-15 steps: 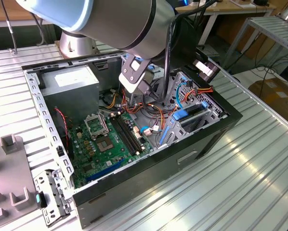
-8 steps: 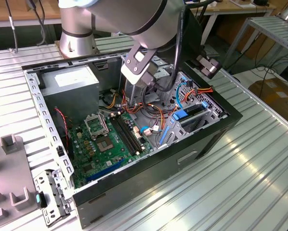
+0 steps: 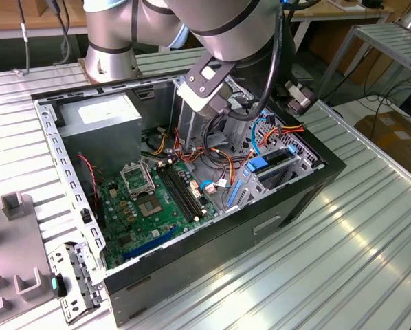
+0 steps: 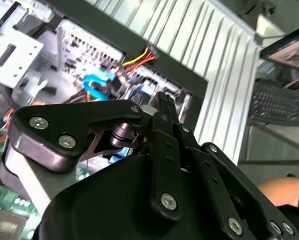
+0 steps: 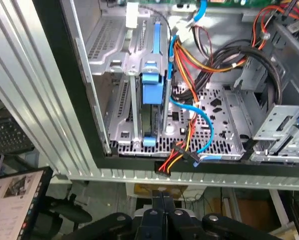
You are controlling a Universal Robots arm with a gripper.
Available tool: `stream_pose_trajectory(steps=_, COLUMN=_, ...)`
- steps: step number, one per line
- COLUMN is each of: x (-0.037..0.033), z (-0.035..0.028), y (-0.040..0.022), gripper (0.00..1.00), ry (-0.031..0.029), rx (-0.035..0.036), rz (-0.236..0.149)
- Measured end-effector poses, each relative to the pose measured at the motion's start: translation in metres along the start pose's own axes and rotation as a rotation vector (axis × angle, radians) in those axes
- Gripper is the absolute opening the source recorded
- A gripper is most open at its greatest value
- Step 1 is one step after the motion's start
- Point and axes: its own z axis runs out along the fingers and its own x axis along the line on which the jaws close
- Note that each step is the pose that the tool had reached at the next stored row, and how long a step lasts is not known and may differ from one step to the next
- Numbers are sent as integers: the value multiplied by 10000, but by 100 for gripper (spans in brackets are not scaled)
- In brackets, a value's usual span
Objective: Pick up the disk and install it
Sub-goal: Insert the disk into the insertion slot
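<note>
Right, the install looks to be at its tail end. The disk [image 5: 151,89] is not in the jaws. In the first wrist view it stands edge-on inside the drive cage [image 5: 120,65], its light blue rail facing out, at the end of the computer case [image 3: 212,247] that lies toward the exterior view's right. The case sits open on the ribbed table [image 3: 343,240], with one end close to the table's edge.

The gripper [image 5: 162,198] hangs just outside the cage, apart from the disk, and the jaws are pressed together with nothing between them.

My read is that the placing is done and the seating is what counts now. Whether the disk is fully home I can't tell. If it isn't, it calls for a straight, square push along the rails, keeping clear of the orange and black cables [image 5: 209,62] and the blue cable [image 5: 205,120] that run right beside the bay.

As for the pose, the arm [image 3: 212,24] rises from its base at the table's far edge. It arches over the power supply [image 3: 99,117] and the motherboard [image 3: 150,199], then holds its wrist at a slant above the case.
</note>
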Motion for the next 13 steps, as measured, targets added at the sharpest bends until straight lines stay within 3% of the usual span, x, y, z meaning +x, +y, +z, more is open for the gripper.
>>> stream_pose_trajectory(steps=1, x=0, z=0, y=0, gripper=11, ry=-19, rx=-167, rz=10)
stream_pose_trajectory(steps=3, x=0, z=0, y=0, gripper=11, ry=-82, rx=-613, rz=43)
stream_pose_trajectory(steps=4, x=0, z=0, y=0, gripper=11, ry=-146, rx=-1021, rz=84)
stream_pose_trajectory(steps=5, x=0, z=0, y=0, gripper=11, ry=-180, rx=-1243, rz=107)
stream_pose_trajectory(steps=6, x=0, z=0, y=0, gripper=11, ry=-213, rx=-1517, rz=127)
stream_pose_trajectory(steps=7, x=0, z=0, y=0, gripper=11, ry=-247, rx=-1958, rz=155)
stream_pose_trajectory(steps=8, x=-1, z=0, y=0, gripper=11, ry=-253, rx=-2169, rz=165)
stream_pose_trajectory(steps=9, x=-1, z=0, y=0, gripper=11, ry=-256, rx=-2314, rz=173)
stream_pose_trajectory(steps=11, x=-6, z=0, y=0, gripper=11, ry=-255, rx=-2952, rz=209)
stream_pose_trajectory(steps=13, x=-8, z=25, y=-18, gripper=11, ry=-278, rx=-3913, rz=244)
